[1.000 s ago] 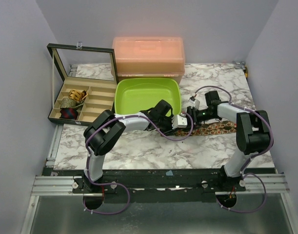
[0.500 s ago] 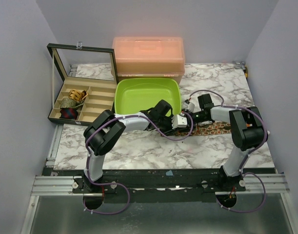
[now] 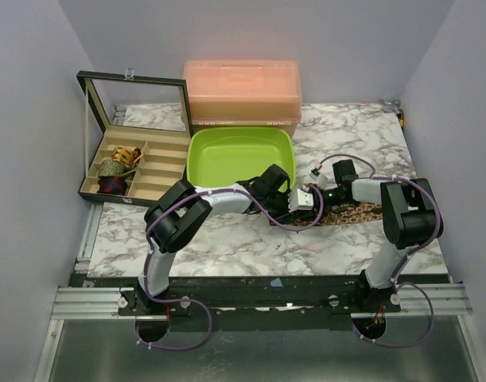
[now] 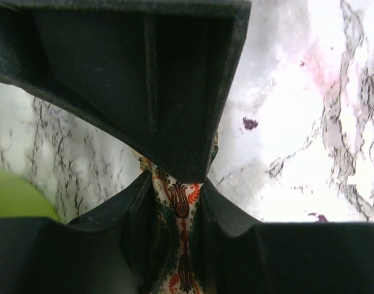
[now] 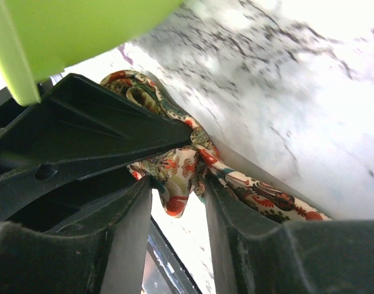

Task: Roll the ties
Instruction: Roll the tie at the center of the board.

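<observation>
Tie [image 3: 359, 213] at centre right, pinched between left gripper [image 4: 177, 180] jaws, bunched fold nipped by right gripper [image 5: 179, 168], left end hidden beneath both.

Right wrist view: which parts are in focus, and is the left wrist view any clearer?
Right wrist view: the tie is fairly sharp, the lime-green tray and marble table are blurred and bright. Left wrist view: the tie is sharp too, the table washed out on the right.
</observation>
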Controlling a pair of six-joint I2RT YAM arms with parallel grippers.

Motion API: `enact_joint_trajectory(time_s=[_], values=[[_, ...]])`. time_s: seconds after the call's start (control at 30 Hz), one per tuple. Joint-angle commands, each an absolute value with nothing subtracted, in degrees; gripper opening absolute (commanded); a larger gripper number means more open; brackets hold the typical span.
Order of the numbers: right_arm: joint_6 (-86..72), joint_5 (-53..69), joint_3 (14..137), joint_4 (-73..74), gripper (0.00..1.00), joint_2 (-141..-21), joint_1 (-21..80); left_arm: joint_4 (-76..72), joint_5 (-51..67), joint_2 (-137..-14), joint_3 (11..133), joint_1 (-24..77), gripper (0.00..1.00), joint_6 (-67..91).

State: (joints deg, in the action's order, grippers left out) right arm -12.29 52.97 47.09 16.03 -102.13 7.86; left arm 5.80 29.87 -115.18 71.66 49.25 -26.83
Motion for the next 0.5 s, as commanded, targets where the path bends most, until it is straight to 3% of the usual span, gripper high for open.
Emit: enact_joint_trajectory(time_s=[0.0, 0.17, 0.3, 0.47], values=[[-10.3, 49.4, 46.3, 19.0, 0.36, -100.8, 7.6, 13.0, 28.2, -121.0, 70.4, 51.2, 0.29, -24.2], [-10.2, 47.6, 46.8, 19.9, 0.28, -101.5, 7.4, 11.6, 27.8, -119.0, 66.9, 51.0, 0.29, -26.0], [-10.2, 50.5, 48.3, 21.5, 0.46, -102.7, 6.8, 10.9, 27.4, -117.5, 64.1, 50.5, 0.29, -27.8], [-11.9, 54.6, 48.7, 20.2, 0.49, -103.2, 6.8, 10.8, 27.3, -118.0, 64.2, 50.4, 0.29, -28.0]])
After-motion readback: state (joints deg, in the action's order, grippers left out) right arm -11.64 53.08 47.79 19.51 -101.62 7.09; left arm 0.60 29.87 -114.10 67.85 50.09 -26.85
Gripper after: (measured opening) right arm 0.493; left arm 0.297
